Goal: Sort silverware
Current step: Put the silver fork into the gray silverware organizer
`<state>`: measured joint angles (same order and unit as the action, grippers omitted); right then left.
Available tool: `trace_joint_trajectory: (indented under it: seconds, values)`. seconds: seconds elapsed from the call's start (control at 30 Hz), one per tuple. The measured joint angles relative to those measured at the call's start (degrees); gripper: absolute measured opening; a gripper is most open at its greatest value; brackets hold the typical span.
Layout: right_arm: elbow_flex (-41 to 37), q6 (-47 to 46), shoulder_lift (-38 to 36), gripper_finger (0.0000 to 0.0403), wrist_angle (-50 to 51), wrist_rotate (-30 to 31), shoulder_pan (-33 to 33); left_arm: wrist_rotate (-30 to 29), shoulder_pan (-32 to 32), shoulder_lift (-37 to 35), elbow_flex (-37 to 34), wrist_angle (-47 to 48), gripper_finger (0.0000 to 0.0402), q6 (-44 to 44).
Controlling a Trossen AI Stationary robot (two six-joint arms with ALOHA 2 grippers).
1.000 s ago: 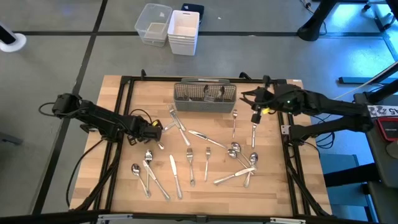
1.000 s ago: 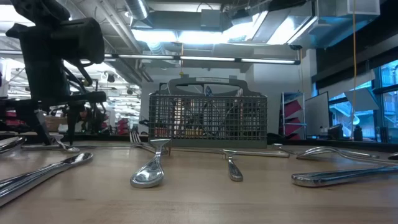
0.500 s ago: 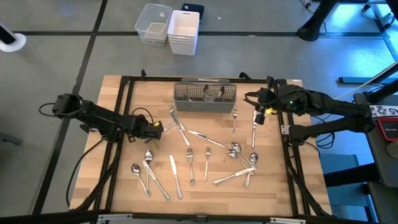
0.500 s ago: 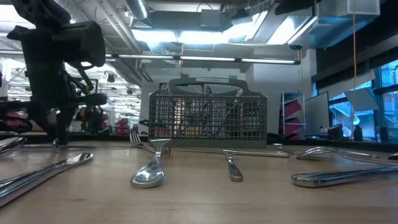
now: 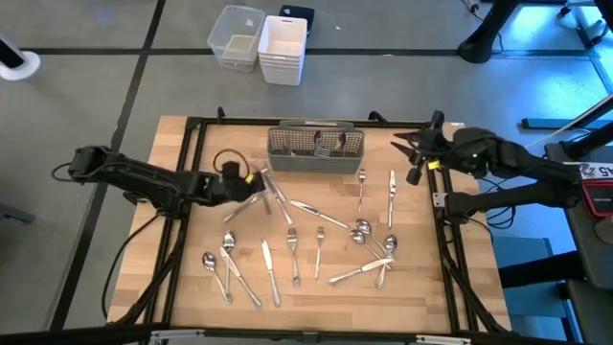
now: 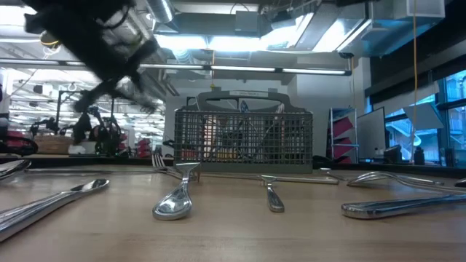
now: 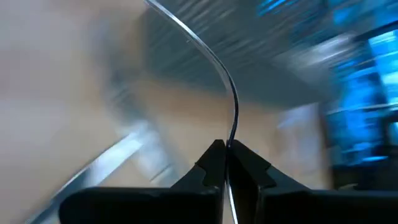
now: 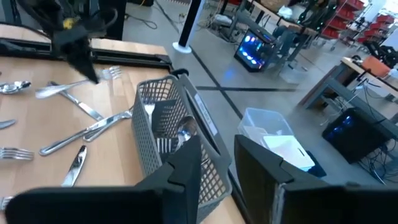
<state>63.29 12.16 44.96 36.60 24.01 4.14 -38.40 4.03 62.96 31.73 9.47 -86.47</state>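
Sorting is barely beginning: a few pieces are standing in the caddy (image 5: 316, 147) at upper centre, most silverware (image 5: 321, 235) is lying mid-worktop, the left gripper (image 5: 251, 183) is pinching one piece, and the right gripper (image 5: 417, 161) is hovering partly open.

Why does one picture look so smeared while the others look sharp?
Left wrist view: motion blur streaks everything but the left end effector pinching a thin utensil. Low view: that arm is blurred, the caddy crisp. Right wrist view: sharp.

one caddy (image 5: 316, 149), two bins (image 5: 261, 42)
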Motion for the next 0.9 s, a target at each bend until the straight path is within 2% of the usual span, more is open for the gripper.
trace_joint_trajectory:
  seconds: [0.13, 0.27, 0.43, 0.63, 0.77, 0.9]
  values:
    - [0.0, -0.9, -1.0, 0.0099, 0.0, 0.0, 0.0, -6.7, -2.5, 2.3, 0.0, -20.2, 0.0004, 18.2]
    - [0.0, -2.9, -1.0, 0.0099, 0.0, 0.0, 0.0, -8.2, -6.6, 7.2, 0.1, -40.2, 0.0003, 36.3]
    - [-0.5, -3.0, -1.0, 0.0099, -0.1, -0.2, 0.0, -8.3, -12.3, 14.9, 0.1, -56.8, 0.0004, 48.4]
    - [-2.3, -3.0, -0.9, 0.0099, 0.0, -0.6, 0.0, -8.3, -19.1, 23.6, 0.2, -69.9, 0.0003, 52.5]
    - [-3.4, -3.2, -0.7, 0.0099, 0.0, -0.6, 0.0, -7.8, -21.9, 29.0, 2.5, -71.2, 0.0005, 55.5]
    - [-4.4, -4.7, 0.3, 0.0099, 0.1, -1.4, 0.0, -4.7, -22.4, 32.9, 5.7, -71.7, 0.0006, 60.0]
